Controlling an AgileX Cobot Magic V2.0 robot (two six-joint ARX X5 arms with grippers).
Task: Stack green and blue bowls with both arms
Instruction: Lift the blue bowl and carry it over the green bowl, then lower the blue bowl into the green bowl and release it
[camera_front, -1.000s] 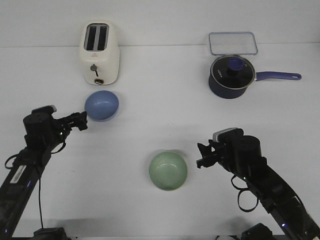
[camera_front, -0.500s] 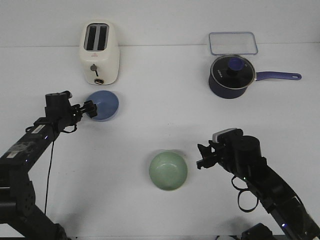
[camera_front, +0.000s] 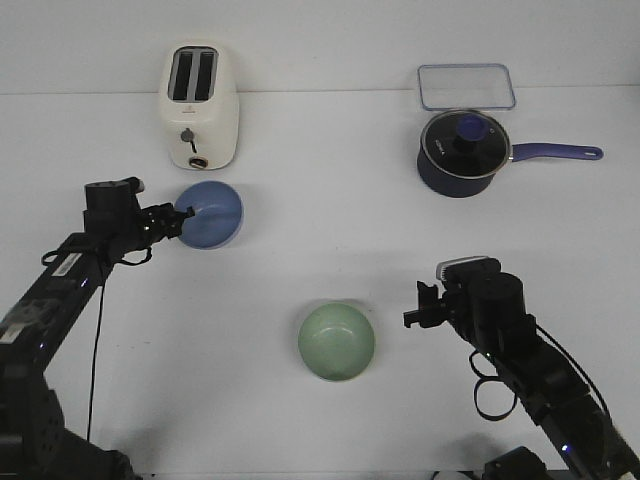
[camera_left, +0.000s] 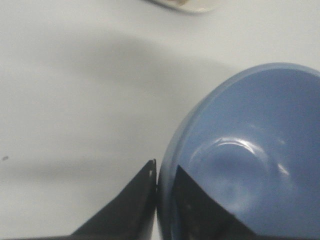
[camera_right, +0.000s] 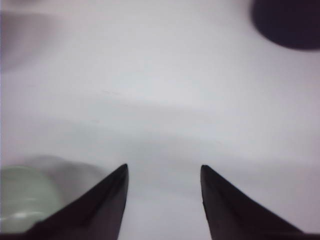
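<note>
The blue bowl (camera_front: 212, 214) sits tilted in front of the toaster, its near left rim pinched by my left gripper (camera_front: 183, 213). In the left wrist view one finger is outside the rim and one inside the blue bowl (camera_left: 250, 150), and the left gripper (camera_left: 165, 167) is shut on that rim. The green bowl (camera_front: 336, 341) rests upright on the white table near the front middle. My right gripper (camera_front: 418, 305) is open and empty, to the right of the green bowl and apart from it. The green bowl (camera_right: 22, 197) shows beside the right gripper (camera_right: 164, 169).
A cream toaster (camera_front: 200, 105) stands behind the blue bowl. A dark navy saucepan with a glass lid (camera_front: 462, 152) and a clear rectangular lid (camera_front: 465, 86) are at the back right; the saucepan's dark side shows in the right wrist view (camera_right: 287, 22).
My left gripper has reached the blue bowl and shut on its rim; the bowl is tipped and nudged right. My right gripper has drawn slightly right, away from the green bowl.
</note>
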